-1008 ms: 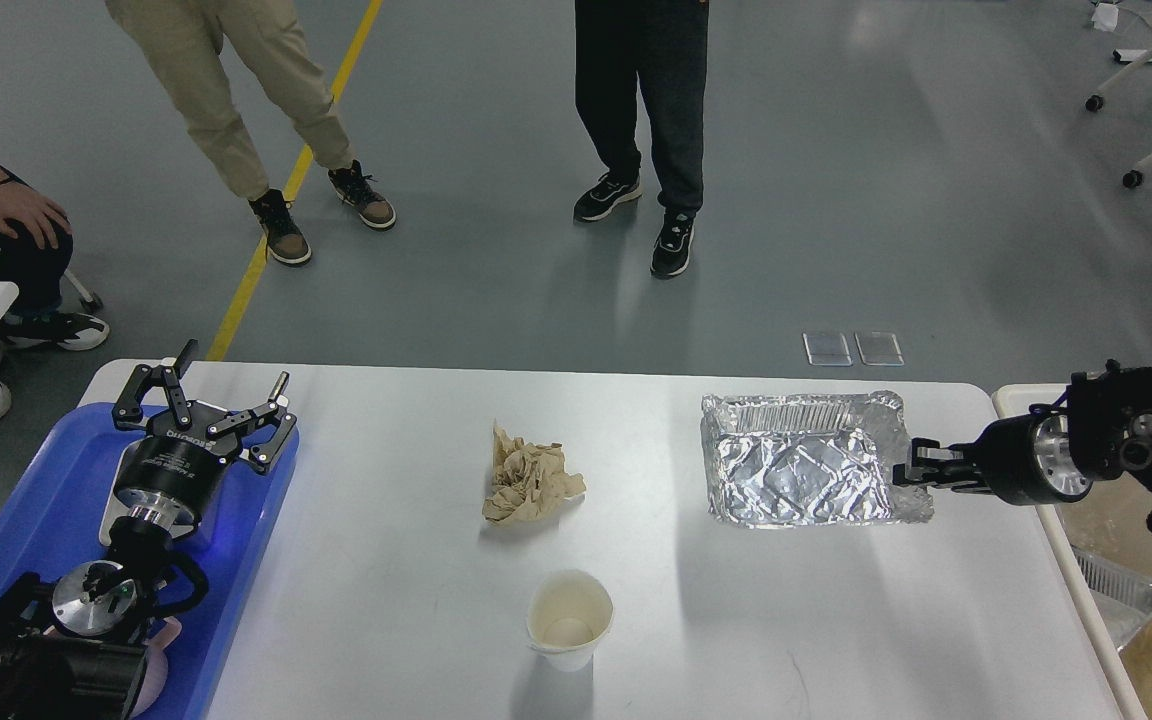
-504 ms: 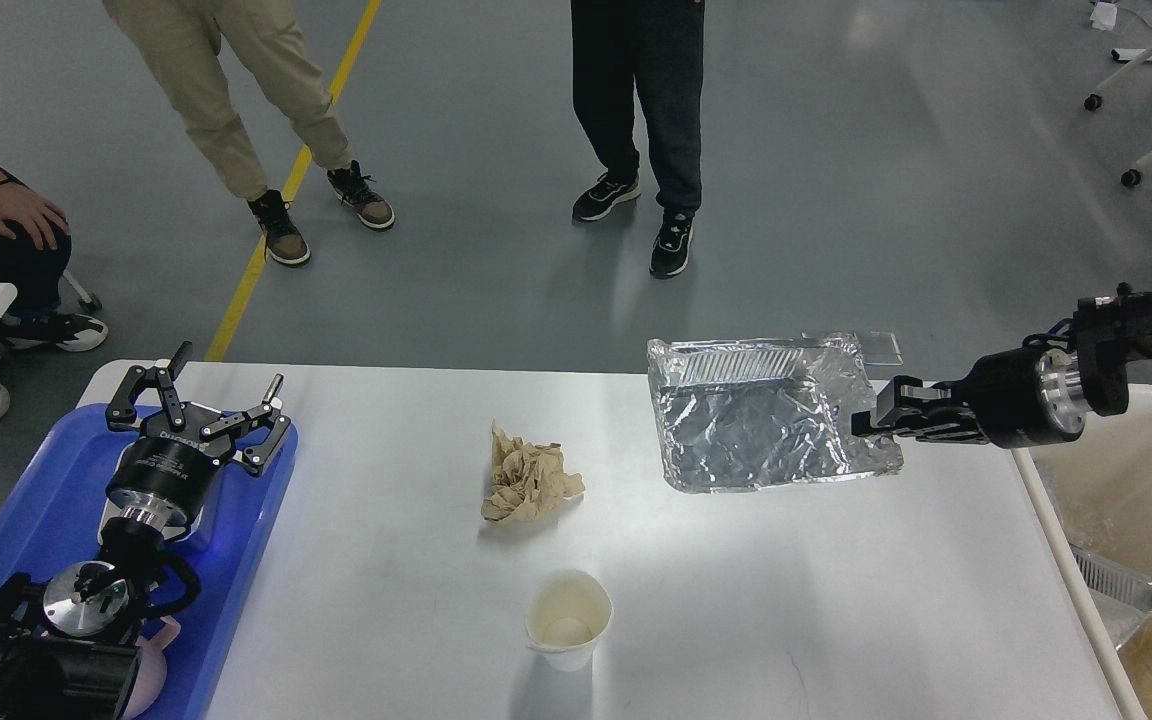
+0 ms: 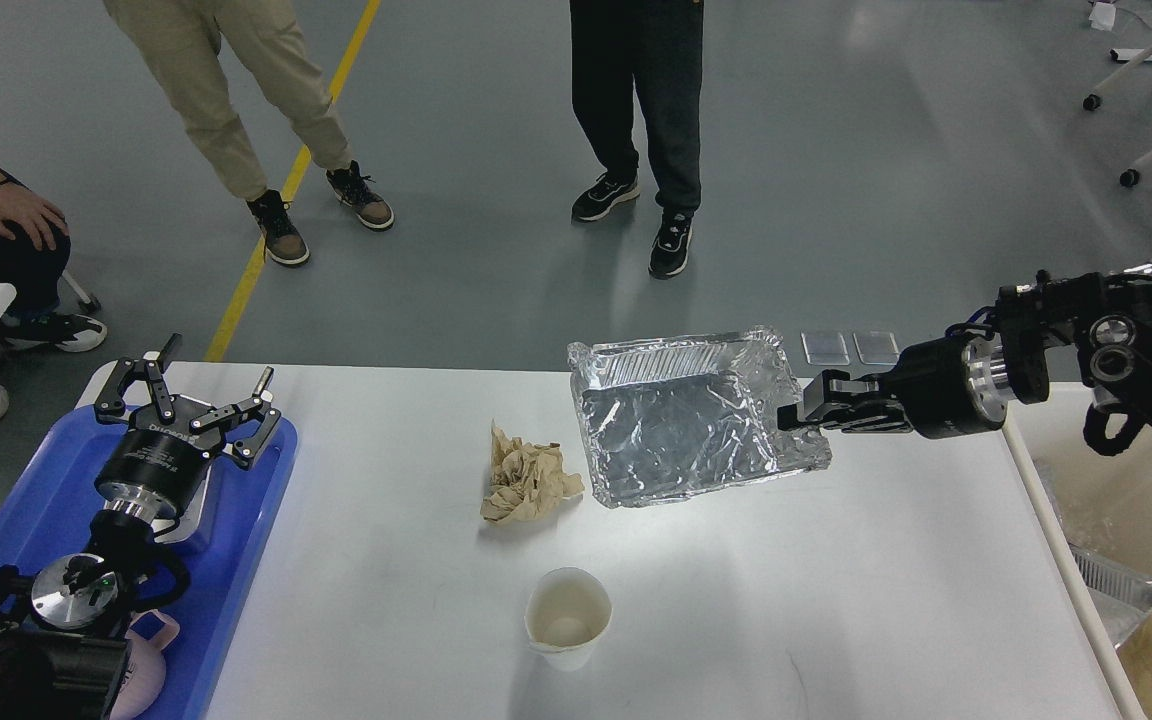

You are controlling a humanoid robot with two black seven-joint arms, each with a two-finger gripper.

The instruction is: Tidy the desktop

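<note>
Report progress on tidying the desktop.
Done: nothing visibly cleared from the desktop. In hand: the right tool is shut on the foil tray, lifted. Left: the crumpled paper and paper cup. The left tool hangs open over the blue tray.

Bright, even overhead light; foil tray [image 3: 681, 425] glares, edges perhaps soft.

Both arms are finished in matte black, with a silver metal ring behind each gripper [image 3: 804, 415] and white lettering behind the left gripper [image 3: 186, 400].
</note>
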